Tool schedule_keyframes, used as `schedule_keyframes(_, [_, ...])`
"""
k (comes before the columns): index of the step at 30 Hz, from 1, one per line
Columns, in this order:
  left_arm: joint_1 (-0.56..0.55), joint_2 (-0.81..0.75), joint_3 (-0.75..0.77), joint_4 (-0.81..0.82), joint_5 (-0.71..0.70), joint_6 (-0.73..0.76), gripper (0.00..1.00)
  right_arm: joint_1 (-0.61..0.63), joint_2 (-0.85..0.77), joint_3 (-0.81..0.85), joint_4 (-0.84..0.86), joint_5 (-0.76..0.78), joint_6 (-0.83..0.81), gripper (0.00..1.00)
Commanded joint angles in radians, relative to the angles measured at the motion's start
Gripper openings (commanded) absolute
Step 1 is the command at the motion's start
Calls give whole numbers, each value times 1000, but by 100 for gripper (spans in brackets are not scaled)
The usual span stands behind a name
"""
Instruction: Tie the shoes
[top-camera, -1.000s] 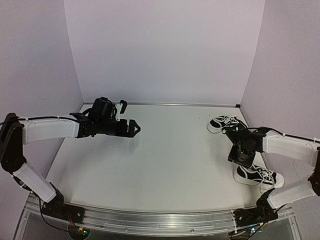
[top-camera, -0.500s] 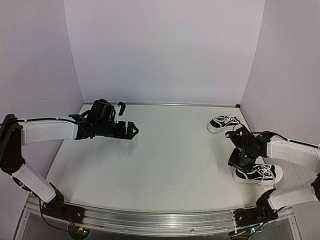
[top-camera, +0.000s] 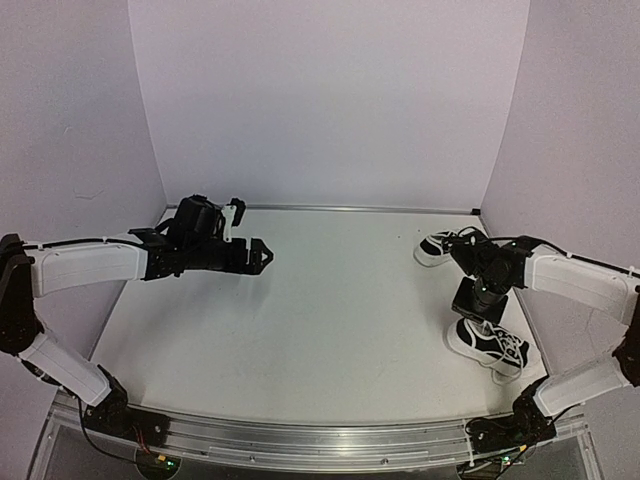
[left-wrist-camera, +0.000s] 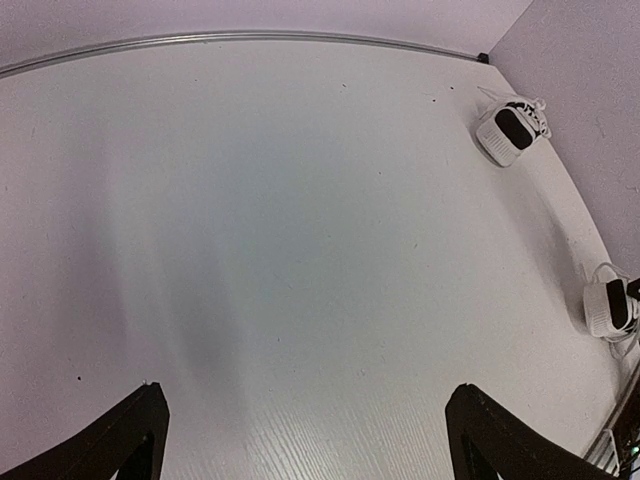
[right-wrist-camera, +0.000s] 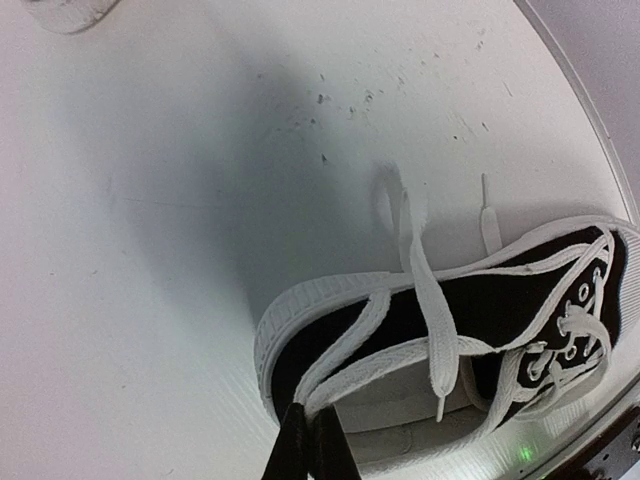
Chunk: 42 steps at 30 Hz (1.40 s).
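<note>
Two small black shoes with white soles and loose white laces lie at the right of the table. The far shoe (top-camera: 440, 246) sits near the back right corner. The near shoe (top-camera: 490, 347) lies by the right wall. My right gripper (top-camera: 470, 312) hangs over its heel end, shut on two strands of its laces (right-wrist-camera: 400, 330). The wrist view shows the shoe (right-wrist-camera: 330, 305) and the gripper (right-wrist-camera: 310, 425) pinching the strands at the heel rim. My left gripper (top-camera: 262, 252) is open and empty above the left of the table. Its wrist view shows both shoes far off, the far shoe (left-wrist-camera: 508, 133) and the near one (left-wrist-camera: 610, 308).
Lilac walls close the table on the left, back and right. A metal rail (top-camera: 300, 440) runs along the near edge. The near shoe lies close to the right wall and the front rail. The far shoe's sole (right-wrist-camera: 60, 12) shows at the top left of the right wrist view.
</note>
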Motion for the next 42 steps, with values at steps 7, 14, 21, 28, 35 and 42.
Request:
schedule_keyframes(7, [14, -7, 38, -46, -62, -13, 100, 8, 263, 428, 179, -82, -437, 0])
schedule_keyframes(14, [58, -50, 56, -139, -88, -30, 100, 181, 636, 861, 224, -205, -726, 0])
schedule_keyframes(21, [105, -136, 35, -189, -82, -38, 99, 438, 836, 1096, 125, -177, -906, 0])
schedule_keyframes(28, [116, -119, 13, -177, 57, -28, 97, 532, 756, 932, 151, -227, -911, 12])
schedule_keyframes(35, [115, -96, -7, -176, 150, -37, 91, 533, 665, 903, 238, -328, -845, 76])
schedule_keyframes(42, [17, -79, -26, -196, 197, -36, 88, 413, 491, 749, 374, -436, -753, 91])
